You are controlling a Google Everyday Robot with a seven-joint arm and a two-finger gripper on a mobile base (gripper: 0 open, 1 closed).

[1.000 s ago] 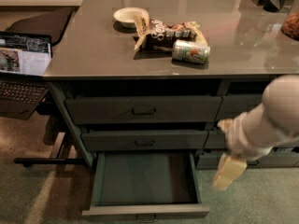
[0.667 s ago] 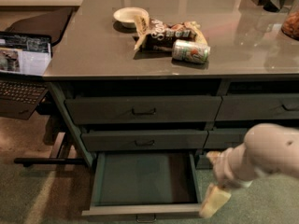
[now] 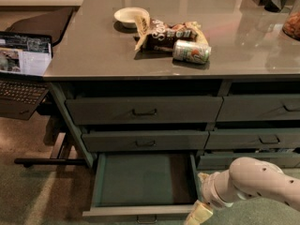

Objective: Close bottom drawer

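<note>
Bench (image 3: pixel 93 50) sits up above the hand (image 3: pixel 198 213). Bottom drawer (image 3: pixel 140 179) stands wide open, just left of hand. Hand's low by drawer's right front corner; grip's wide open. Can (image 3: pixel 191 51) and snack bag (image 3: pixel 164 32) are well above, labels unreadable.

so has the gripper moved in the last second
Yes. The gripper has dropped lower and shifted image-left, from beside the open bottom drawer's side wall down to its front corner.
</note>
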